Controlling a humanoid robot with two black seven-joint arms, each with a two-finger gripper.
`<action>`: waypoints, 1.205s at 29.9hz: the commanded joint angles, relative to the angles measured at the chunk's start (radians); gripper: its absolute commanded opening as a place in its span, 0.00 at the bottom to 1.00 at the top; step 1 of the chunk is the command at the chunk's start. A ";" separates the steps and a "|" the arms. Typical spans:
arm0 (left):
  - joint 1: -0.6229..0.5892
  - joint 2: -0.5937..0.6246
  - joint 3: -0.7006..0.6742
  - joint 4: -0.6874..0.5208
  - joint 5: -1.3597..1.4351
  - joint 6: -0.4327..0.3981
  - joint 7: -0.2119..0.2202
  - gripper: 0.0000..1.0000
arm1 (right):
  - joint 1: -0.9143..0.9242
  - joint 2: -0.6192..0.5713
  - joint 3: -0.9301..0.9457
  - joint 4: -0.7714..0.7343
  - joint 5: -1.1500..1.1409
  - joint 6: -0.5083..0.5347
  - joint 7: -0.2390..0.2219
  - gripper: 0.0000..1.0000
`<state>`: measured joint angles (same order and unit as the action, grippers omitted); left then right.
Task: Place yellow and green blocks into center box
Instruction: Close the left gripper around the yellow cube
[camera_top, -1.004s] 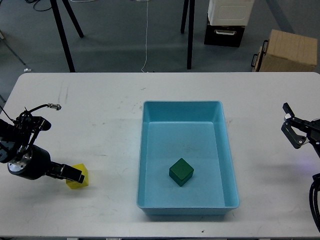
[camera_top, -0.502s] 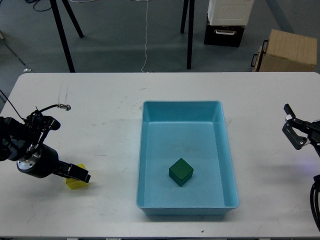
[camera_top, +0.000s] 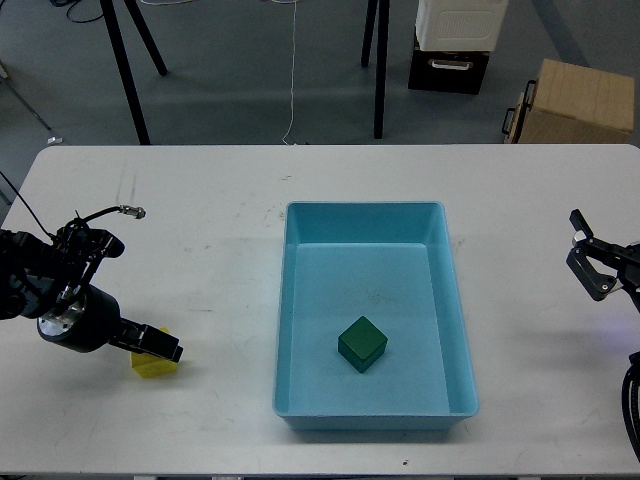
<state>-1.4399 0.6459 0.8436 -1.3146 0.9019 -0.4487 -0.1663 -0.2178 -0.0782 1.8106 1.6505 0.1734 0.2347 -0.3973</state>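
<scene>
While the green block already sits inside the blue box at table centre, toward its near end, the yellow block is not yet in: it lies on the white table, well left of the box, near the front edge. The left gripper is right on top of it, covering the block's upper part; fingers are dark and seen at an angle, so can't tell if the claw is open or clamped on the block. The right gripper hangs at the far right w/ fingers spread, holding nothing. Step in hand looks like the pickup of the yellow block. Next move prob. calls for a firm grip, a lift clear of the table, then a carry rightward over the box wall before release.
</scene>
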 joint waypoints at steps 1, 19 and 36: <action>0.001 0.000 0.000 0.000 0.000 0.002 0.002 0.98 | 0.000 0.000 0.001 0.000 0.000 0.000 0.000 1.00; 0.012 0.000 0.002 -0.005 0.003 0.028 0.007 0.63 | 0.000 0.000 0.000 0.003 0.000 0.000 0.000 1.00; -0.014 0.015 0.003 -0.015 0.014 0.018 0.014 0.14 | -0.002 -0.002 0.003 0.005 0.000 0.000 0.000 1.00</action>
<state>-1.4346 0.6582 0.8503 -1.3271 0.9155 -0.4261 -0.1512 -0.2193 -0.0798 1.8131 1.6552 0.1734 0.2347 -0.3973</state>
